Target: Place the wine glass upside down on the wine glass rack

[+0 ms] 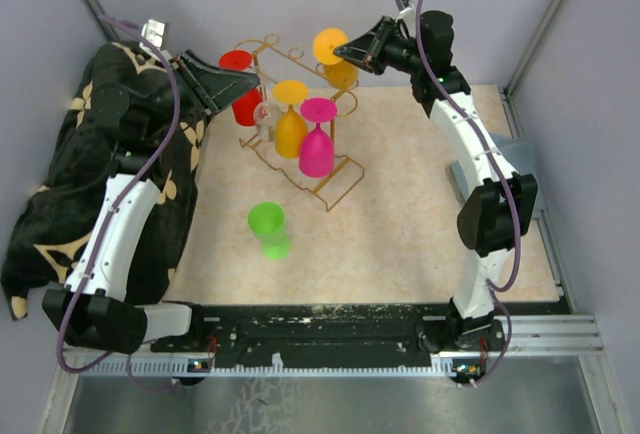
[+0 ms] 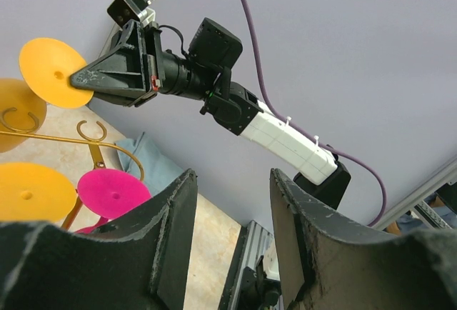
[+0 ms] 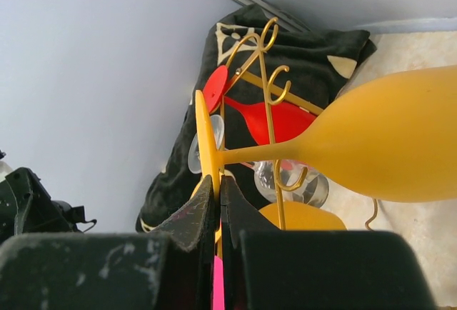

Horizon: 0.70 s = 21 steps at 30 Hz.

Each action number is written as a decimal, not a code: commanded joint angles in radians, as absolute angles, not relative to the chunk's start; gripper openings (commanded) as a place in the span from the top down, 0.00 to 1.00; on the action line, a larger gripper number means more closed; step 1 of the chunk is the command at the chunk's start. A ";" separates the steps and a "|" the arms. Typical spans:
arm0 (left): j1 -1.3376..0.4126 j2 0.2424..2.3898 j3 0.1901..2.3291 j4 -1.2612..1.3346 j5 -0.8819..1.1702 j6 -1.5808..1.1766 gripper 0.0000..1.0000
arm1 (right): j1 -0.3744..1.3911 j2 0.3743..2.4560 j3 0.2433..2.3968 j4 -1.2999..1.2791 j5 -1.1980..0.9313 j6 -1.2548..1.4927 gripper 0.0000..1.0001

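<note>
A yellow-orange wine glass (image 1: 335,54) hangs foot up at the far right end of the gold wire wine glass rack (image 1: 318,186). My right gripper (image 1: 347,51) is shut on the rim of its round foot (image 3: 206,146), and its bowl (image 3: 385,146) extends to the right in the right wrist view. In the left wrist view the same foot (image 2: 50,71) shows pinched by the right gripper (image 2: 77,79). My left gripper (image 1: 250,82) stands open and empty beside the red glass (image 1: 240,94); its fingers (image 2: 175,217) hold nothing.
Red, orange (image 1: 291,119), magenta (image 1: 318,144) and clear (image 1: 265,119) glasses hang upside down on the rack. A green glass (image 1: 268,229) is on the beige mat in front of it. A black patterned cloth (image 1: 60,204) covers the left side. A grey cloth lies at the right.
</note>
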State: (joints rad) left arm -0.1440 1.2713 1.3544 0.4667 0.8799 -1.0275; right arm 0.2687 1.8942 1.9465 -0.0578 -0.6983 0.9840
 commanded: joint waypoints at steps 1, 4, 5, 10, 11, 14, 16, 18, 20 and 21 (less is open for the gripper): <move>-0.140 1.246 1.342 0.481 0.877 -1.023 0.49 | 0.286 1.894 2.018 -0.070 -0.718 0.965 1.00; -0.140 1.244 1.341 0.485 0.877 -1.027 0.49 | 0.293 1.894 2.021 -0.093 -0.717 0.953 1.00; -0.140 1.244 1.339 0.487 0.877 -1.027 0.49 | 0.295 1.896 2.022 -0.101 -0.717 0.949 1.00; -0.140 1.244 1.333 0.495 0.877 -1.035 0.48 | 0.305 1.902 2.026 -0.124 -0.725 0.936 1.00; -0.140 1.244 1.332 0.496 0.877 -1.036 0.49 | 0.306 1.906 2.031 -0.130 -0.727 0.935 1.00; -0.140 1.243 1.328 0.498 0.877 -1.037 0.48 | 0.310 1.914 2.040 -0.138 -0.727 0.929 1.00; -0.140 1.240 1.324 0.499 0.876 -1.037 0.48 | 0.309 1.919 2.040 -0.139 -0.724 0.926 1.00; -0.139 1.239 1.324 0.500 0.876 -1.038 0.48 | 0.309 1.926 2.043 -0.142 -0.724 0.923 1.00; -0.140 1.238 1.324 0.500 0.878 -1.038 0.48 | 0.310 1.932 2.043 -0.143 -0.725 0.921 1.00; -0.140 1.238 1.325 0.499 0.878 -1.036 0.48 | 0.309 1.936 2.044 -0.144 -0.726 0.920 1.00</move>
